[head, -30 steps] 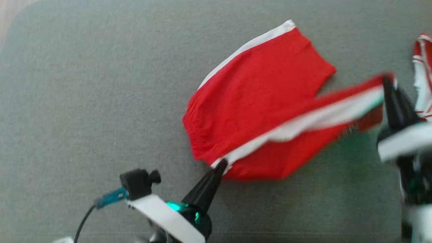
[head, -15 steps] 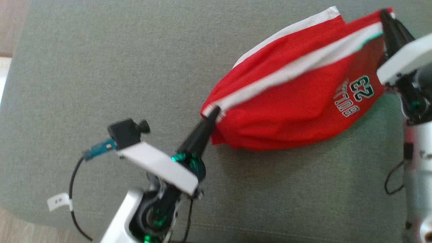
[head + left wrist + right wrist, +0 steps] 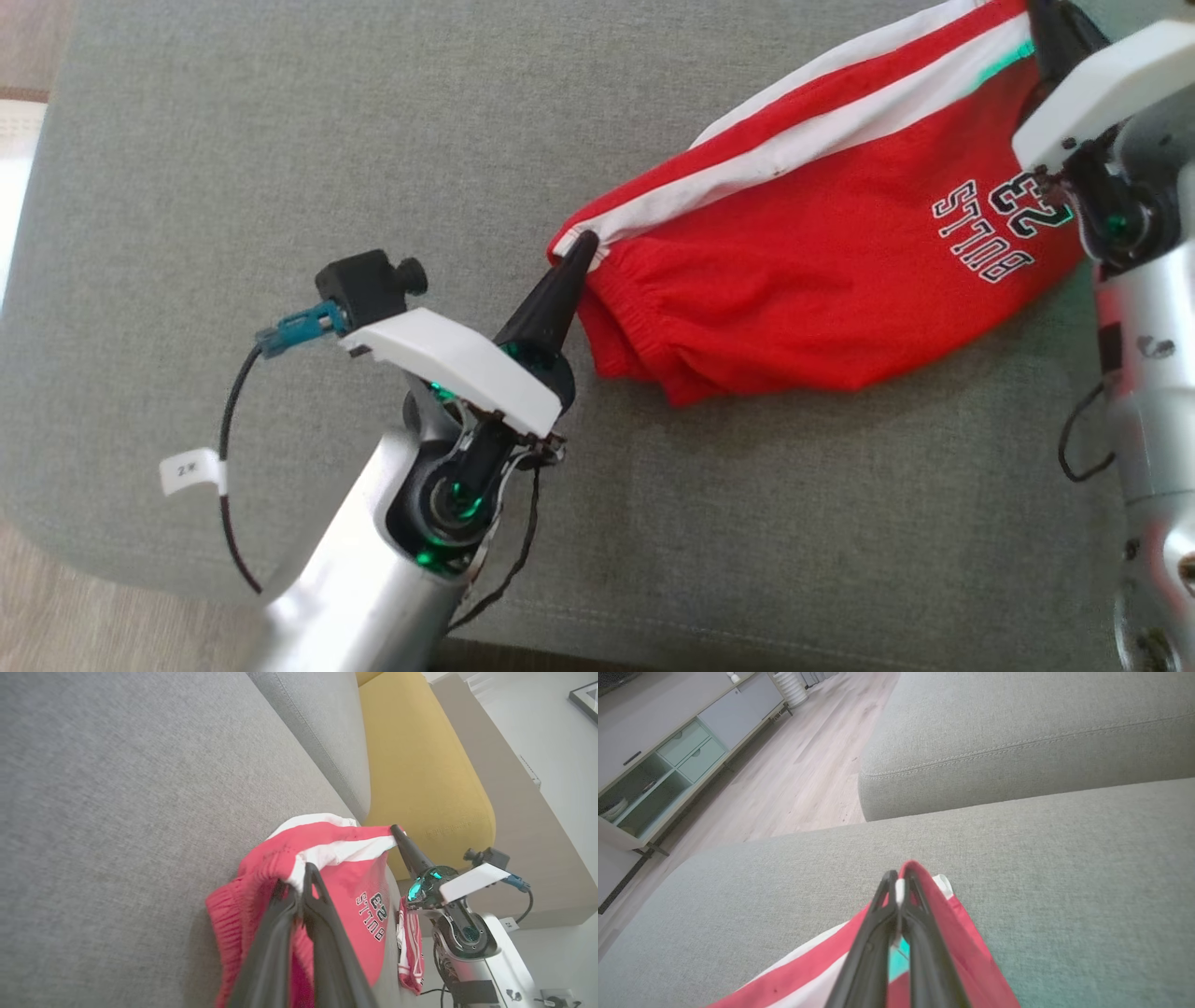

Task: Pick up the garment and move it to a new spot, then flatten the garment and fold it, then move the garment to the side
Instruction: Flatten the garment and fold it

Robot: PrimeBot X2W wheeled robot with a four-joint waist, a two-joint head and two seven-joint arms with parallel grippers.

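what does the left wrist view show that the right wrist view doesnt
Left wrist view, not the right wrist one: the left gripper shut on the red shorts at their gathered end, the lettering printed on them, a yellow cushion, and a second red-and-white garment.
Right wrist view, not the left wrist one: wooden floor and a cabinet with drawers.
Both: the red shorts with their white stripe, the grey sofa, and the right gripper shut on the shorts' far end.
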